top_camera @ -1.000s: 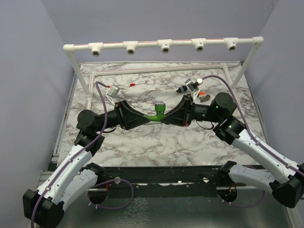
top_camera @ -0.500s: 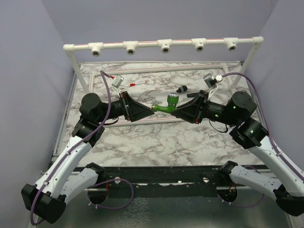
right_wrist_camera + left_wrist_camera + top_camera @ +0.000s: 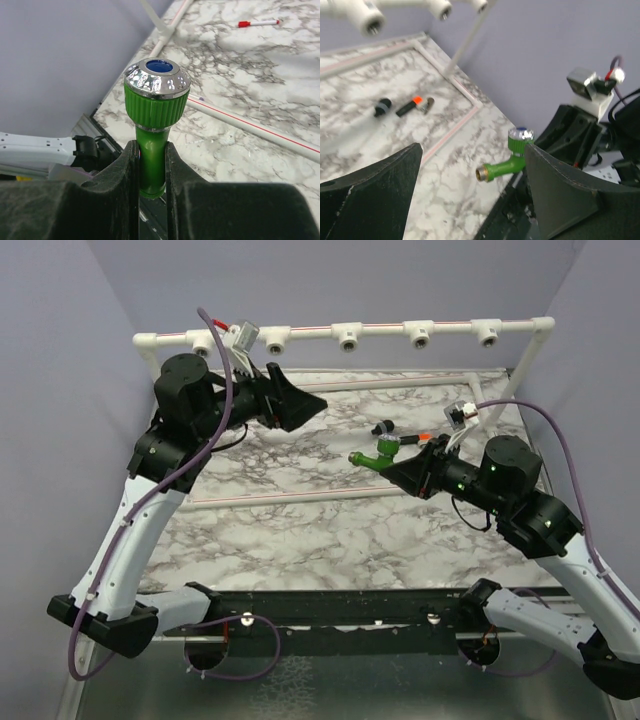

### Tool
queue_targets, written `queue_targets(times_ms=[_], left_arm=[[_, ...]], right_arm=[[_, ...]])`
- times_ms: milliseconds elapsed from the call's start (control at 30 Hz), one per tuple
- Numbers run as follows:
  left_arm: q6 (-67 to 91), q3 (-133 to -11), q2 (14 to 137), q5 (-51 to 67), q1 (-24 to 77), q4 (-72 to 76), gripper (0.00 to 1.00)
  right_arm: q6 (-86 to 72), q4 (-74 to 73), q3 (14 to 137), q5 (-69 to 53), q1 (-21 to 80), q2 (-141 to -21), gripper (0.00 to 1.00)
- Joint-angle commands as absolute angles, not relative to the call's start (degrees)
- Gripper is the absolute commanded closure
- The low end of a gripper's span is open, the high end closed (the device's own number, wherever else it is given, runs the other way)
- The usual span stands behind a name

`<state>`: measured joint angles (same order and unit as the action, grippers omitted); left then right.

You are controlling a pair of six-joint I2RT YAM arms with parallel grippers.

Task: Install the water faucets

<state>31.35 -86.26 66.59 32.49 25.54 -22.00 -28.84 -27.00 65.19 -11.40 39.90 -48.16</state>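
— Water faucet, the bright green plastic one with the curved body and the silver-rimmed, blue-centred round knob (image 3: 378, 453): where is it?
— Right of centre in the overhead view, in the air above the marble-patterned bench (image 3: 300, 530), not touching it. The right end effector (image 3: 398, 468) is clamped on it. The right wrist view shows both fingers (image 3: 120, 175) pressed against the green neck just under the knob.
— And the left end effector (image 3: 305, 403)?
— Upper left of the overhead frame, close beneath the white plastic pipe rail (image 3: 347, 337) with its row of T-sockets. Its jaws stand wide apart with nothing between them, well apart from the faucet.
— How will it handle?
— Light and stiff, I'd judge: hard plastic that won't give under the clamp. The surface looks glossy, so it may swivel between flat fingers when it is pushed or twisted into a socket.
— Where to hold it, then?
— On the straight neck, where the grip is now. The knob probably turns, so a hold there would slip round. The brass-coloured ringed end (image 3: 481, 174), pointing lower left in the left wrist view, should be left free, since that is likely what enters a socket.
— Anything nearby?
— A small black cap-like piece (image 3: 381, 427) and a black-and-orange stub (image 3: 421, 438) lie on the bench just above the faucet in the overhead frame. What they are I cannot tell.
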Motion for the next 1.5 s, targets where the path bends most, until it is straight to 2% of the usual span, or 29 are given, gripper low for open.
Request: queue_targets(times_ms=[0, 333, 633, 900, 1133, 1467], left_arm=[[21.1, -98.1, 71.2, 21.9, 25.3, -30.2, 0.16], [9.4, -116.4, 82.7, 2.8, 25.3, -29.5, 0.14], [3.5, -121.4, 91.7, -9.9, 24.7, -22.3, 0.09], [4.8, -120.9, 95.9, -1.0, 17.4, -14.6, 0.05], [12.6, -124.9, 102.4, 14.7, 7.9, -13.7, 0.03], [17.0, -124.5, 106.9, 16.5, 0.5, -10.8, 0.03]], right_arm=[[-27.3, -32.1, 66.1, -5.2, 39.9, -46.9, 1.0], [-27.6, -34.2, 64.0, -3.0, 39.9, -46.3, 1.0], [-27.6, -33.6, 63.8, -4.8, 39.9, -47.5, 0.99], [-28.0, -33.4, 63.3, -5.7, 39.9, -47.4, 1.0], [-29.3, -32.8, 61.4, -6.6, 39.9, -46.9, 1.0], [-29.9, -33.8, 61.5, -6.9, 39.9, -46.8, 1.0]])
